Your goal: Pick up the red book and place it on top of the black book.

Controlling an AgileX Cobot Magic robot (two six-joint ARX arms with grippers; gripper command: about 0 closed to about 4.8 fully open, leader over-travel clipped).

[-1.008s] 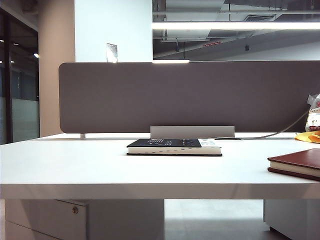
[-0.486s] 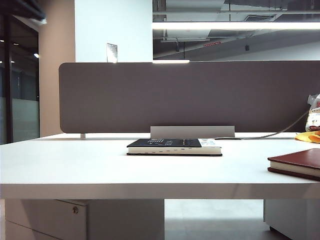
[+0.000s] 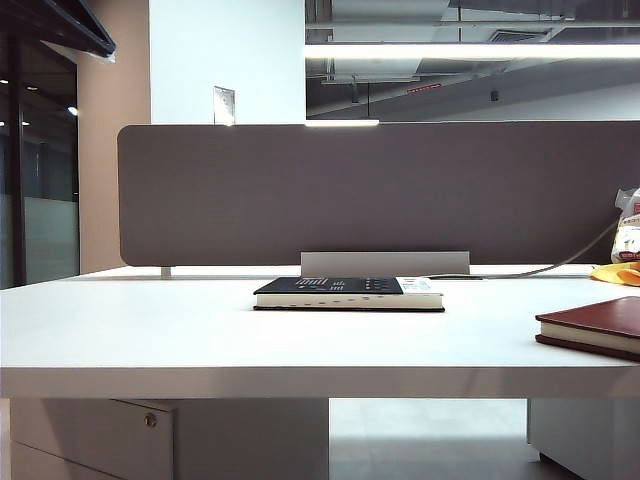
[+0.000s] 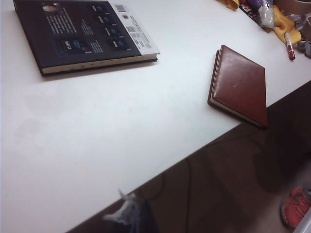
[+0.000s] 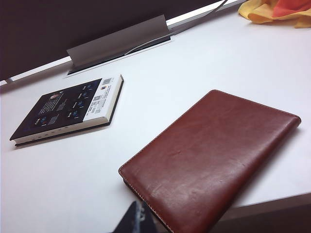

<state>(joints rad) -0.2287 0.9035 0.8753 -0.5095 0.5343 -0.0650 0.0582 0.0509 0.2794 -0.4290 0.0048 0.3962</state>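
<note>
Left gripper: above the table's near edge; shut, empty.
Right gripper: clenched, empty, near the red book.
Red book: near right.
Black book: centre, writing unreadable.

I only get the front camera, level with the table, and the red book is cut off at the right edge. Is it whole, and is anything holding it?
Observer: Whole and closed. The red book lies flat with nothing on it. The right gripper is a dark tip beside its near edge, shut, holding nothing.
Operator: And the other gripper?
Observer: The left gripper is a blurred tip over the front edge of the table, left of both books. It is shut, holding nothing.
Operator: What's on the black book's cover?
Observer: The black book shows small pictures and a white strip with a barcode.
</note>
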